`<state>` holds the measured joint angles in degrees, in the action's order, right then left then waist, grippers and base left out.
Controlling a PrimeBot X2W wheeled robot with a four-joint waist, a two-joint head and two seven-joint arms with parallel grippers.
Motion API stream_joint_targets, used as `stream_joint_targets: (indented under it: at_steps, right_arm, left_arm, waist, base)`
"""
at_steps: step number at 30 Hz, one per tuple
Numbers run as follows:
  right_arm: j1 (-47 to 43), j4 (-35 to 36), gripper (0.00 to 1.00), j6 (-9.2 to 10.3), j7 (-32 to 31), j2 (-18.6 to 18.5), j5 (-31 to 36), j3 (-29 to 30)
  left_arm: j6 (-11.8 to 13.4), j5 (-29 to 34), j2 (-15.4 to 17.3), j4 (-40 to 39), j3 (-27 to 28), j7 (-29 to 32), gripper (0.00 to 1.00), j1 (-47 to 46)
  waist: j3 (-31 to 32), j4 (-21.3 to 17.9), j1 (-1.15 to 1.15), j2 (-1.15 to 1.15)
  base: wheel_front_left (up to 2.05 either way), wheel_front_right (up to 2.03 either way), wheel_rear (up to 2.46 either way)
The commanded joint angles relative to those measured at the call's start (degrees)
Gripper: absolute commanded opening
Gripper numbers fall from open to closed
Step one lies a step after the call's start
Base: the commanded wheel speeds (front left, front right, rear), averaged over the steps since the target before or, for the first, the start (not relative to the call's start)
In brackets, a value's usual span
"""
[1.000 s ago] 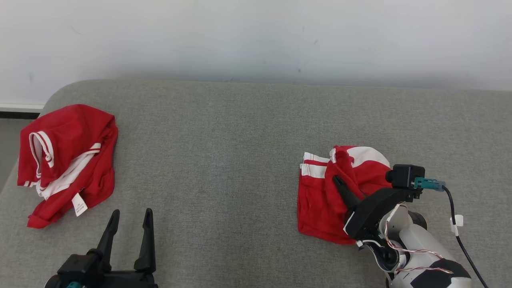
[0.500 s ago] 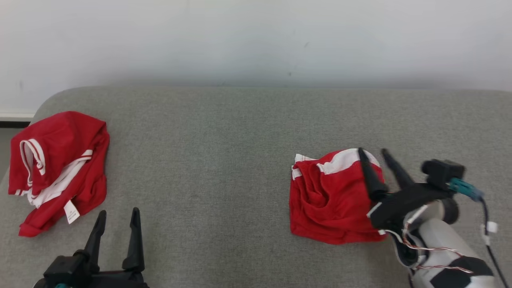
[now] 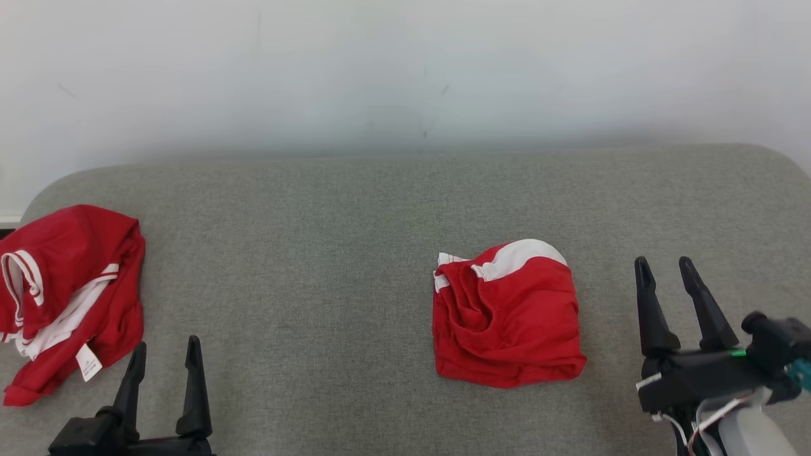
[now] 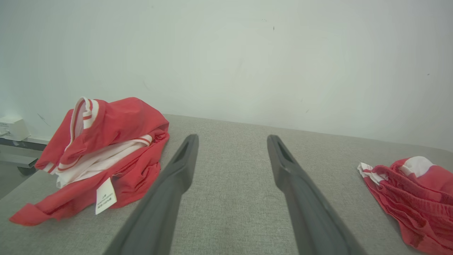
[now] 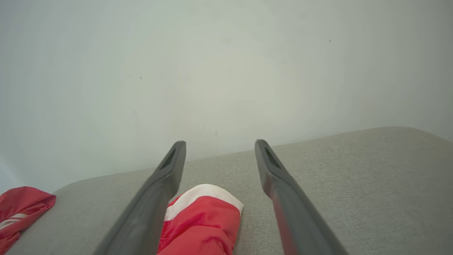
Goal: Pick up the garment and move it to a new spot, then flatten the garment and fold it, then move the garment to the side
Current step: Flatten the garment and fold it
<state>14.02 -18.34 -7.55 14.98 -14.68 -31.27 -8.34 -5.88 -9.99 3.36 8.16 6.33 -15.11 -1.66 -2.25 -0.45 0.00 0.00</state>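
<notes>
Lying as a compact red and white bundle, the folded garment point(image 3: 507, 313) is seen on the grey cushion point(image 3: 317, 240), somewhat right of the middle in the head view. It is touched by neither gripper. The right gripper point(image 3: 663, 265) is held near it, on its right side, with the two dark fingers spread apart and nothing between them. In the right wrist view, the white-banded end of the bundle is seen low between those fingers and partly hidden behind one of them. The left gripper point(image 3: 166, 345) is placed low at the near left, its fingers likewise parted and empty. A crumpled garment point(image 3: 70, 297), red with white stripes and a white label point(image 3: 89, 362), is found at the cushion's left end, well apart from the folded one. A pale wall point(image 3: 405, 63) is seen behind the cushion.
</notes>
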Motion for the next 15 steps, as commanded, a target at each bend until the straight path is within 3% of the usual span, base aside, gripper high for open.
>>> stream_joint_targets:
  at_steps: [1, 6, 15]
  right_arm:
    - [-2.49, 2.71, 1.0, 0.15, 0.23, 0.81, 2.81, 1.13]
    - [-9.38, 9.69, 1.0, 0.15, 0.25, 3.65, 10.27, 3.78]
    - [-14.51, 12.55, 1.0, 0.15, 0.26, 5.99, 16.1, 5.03]
  left_arm:
    - [0.05, 0.49, -0.03, 0.02, -0.11, -0.04, 1.0, 0.9]
    - [-0.08, 0.84, -0.11, 0.6, -0.75, -0.04, 1.0, 0.4]
    - [-0.02, 1.15, -0.17, 1.09, -1.45, -0.03, 1.0, 0.98]
  waist:
    - [0.49, -0.39, 0.0, 0.0]
    - [1.42, -0.2, 0.0, 0.0]
    - [2.57, 0.41, 0.0, 0.0]
  base:
    - [0.0, 0.0, 0.0]
    - [0.0, 0.0, 0.0]
    - [0.0, 0.0, 0.0]
